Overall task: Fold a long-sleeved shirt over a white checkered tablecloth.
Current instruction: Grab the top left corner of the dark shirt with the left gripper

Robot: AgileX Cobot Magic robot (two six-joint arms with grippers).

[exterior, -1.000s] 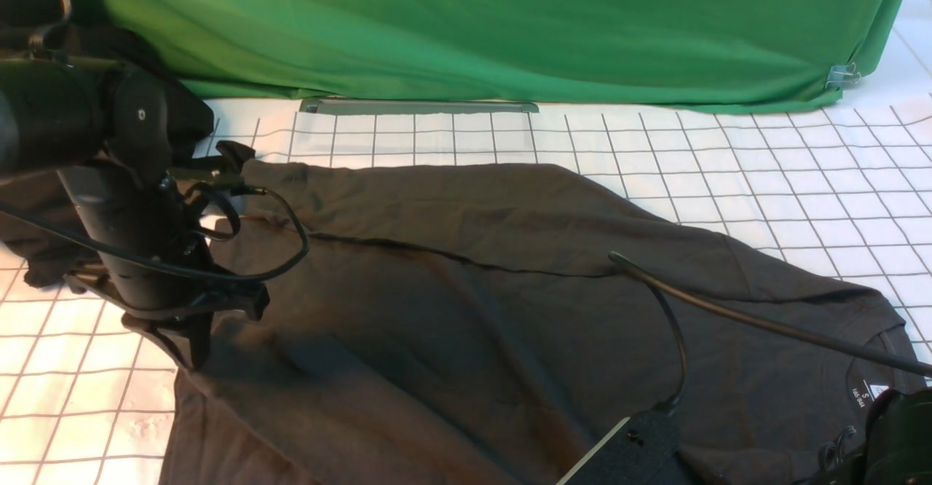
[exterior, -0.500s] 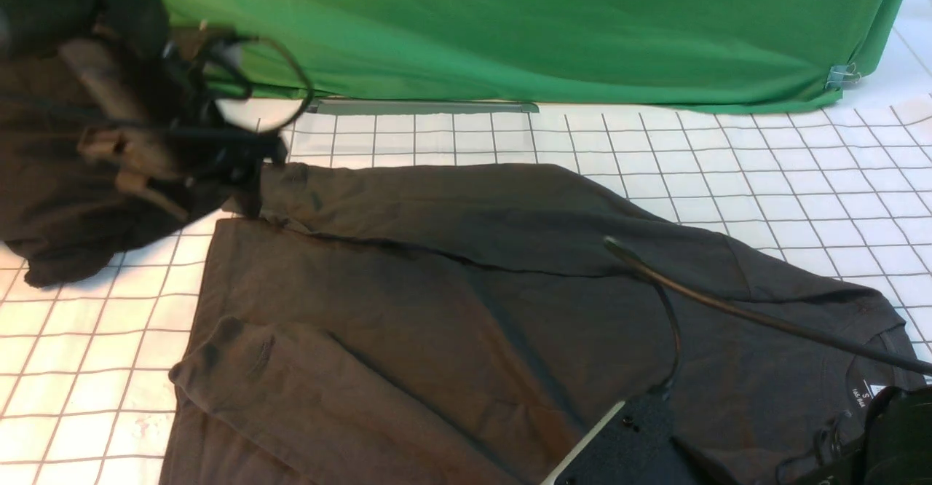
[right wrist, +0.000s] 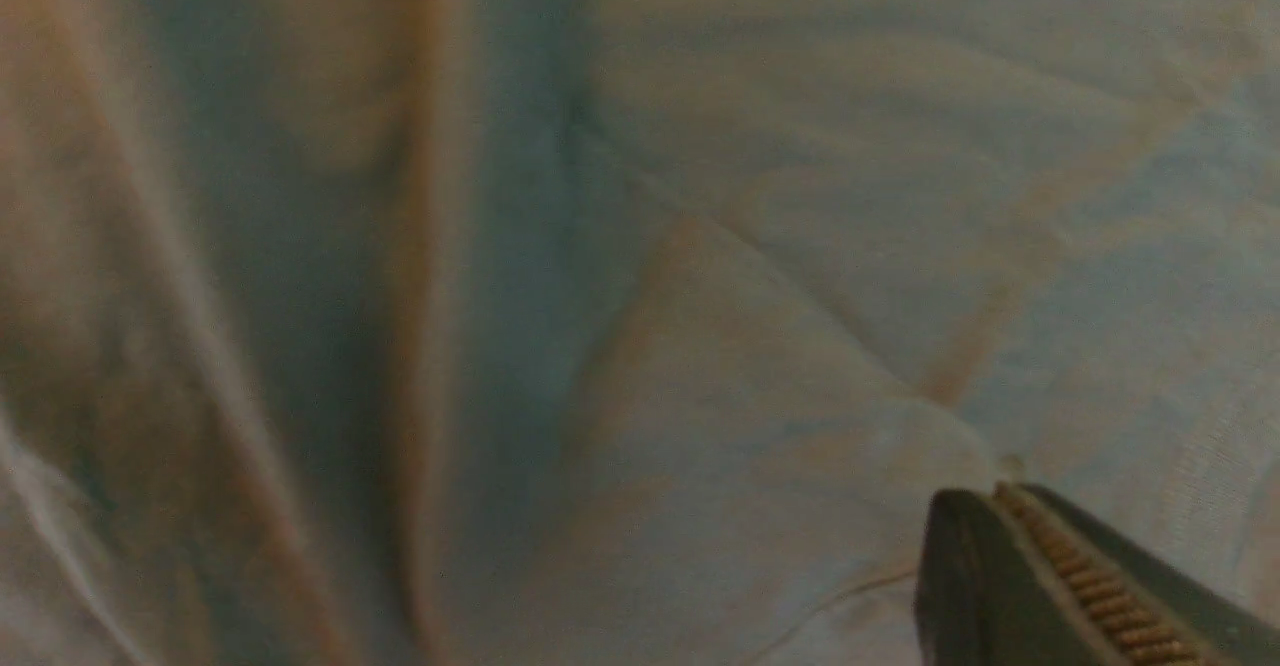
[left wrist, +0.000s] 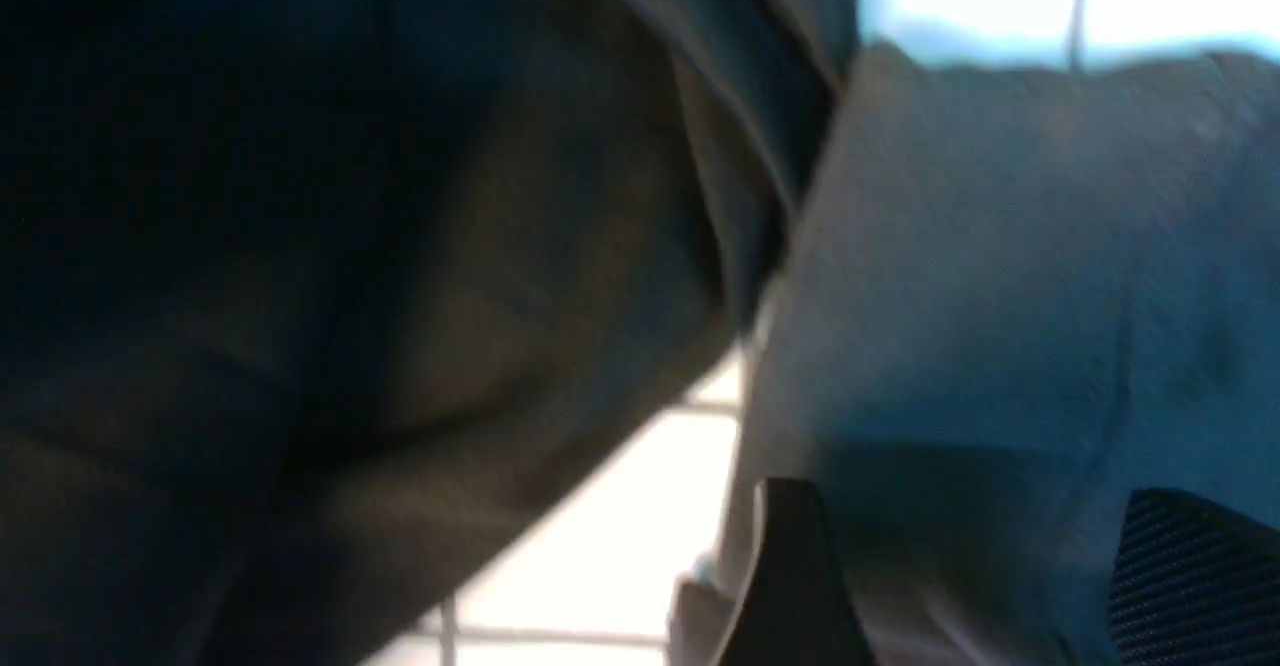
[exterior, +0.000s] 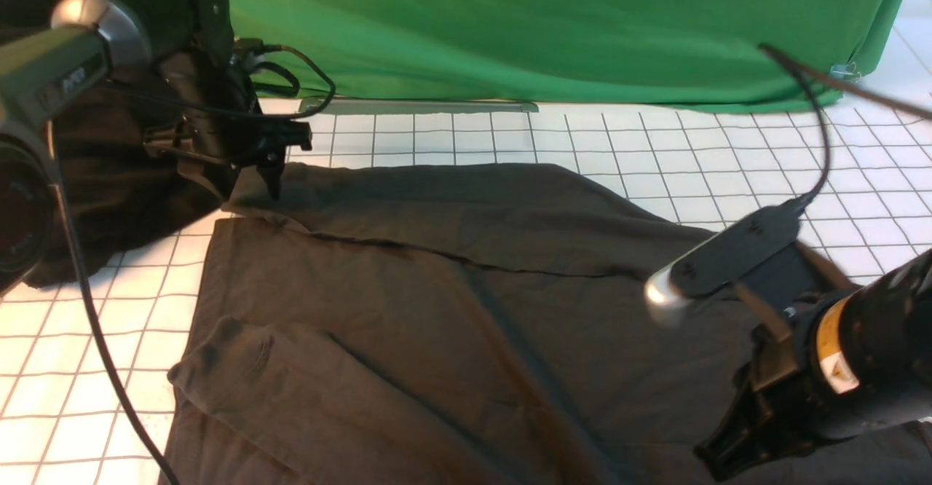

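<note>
This is a robot test lab staged for recording. A plain bright green cloth backdrop (exterior: 546, 26) hangs behind a white cloth ruled in thin dark grid lines (exterior: 728, 150), with a black cabled left robot arm (exterior: 73, 70) and a black right robot arm (exterior: 866, 354) over it.

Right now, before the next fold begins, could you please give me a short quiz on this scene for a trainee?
1. True or false: the long-sleeved shirt hangs in the air, clear of the white checkered tablecloth.
2. Which gripper stands open? A) the left gripper B) the right gripper C) both
3. Fill in: the backdrop cloth beyond the tablecloth is plain ___.
Key: 1 false, it lies spread on the tablecloth; 2 A; 3 green.
</note>
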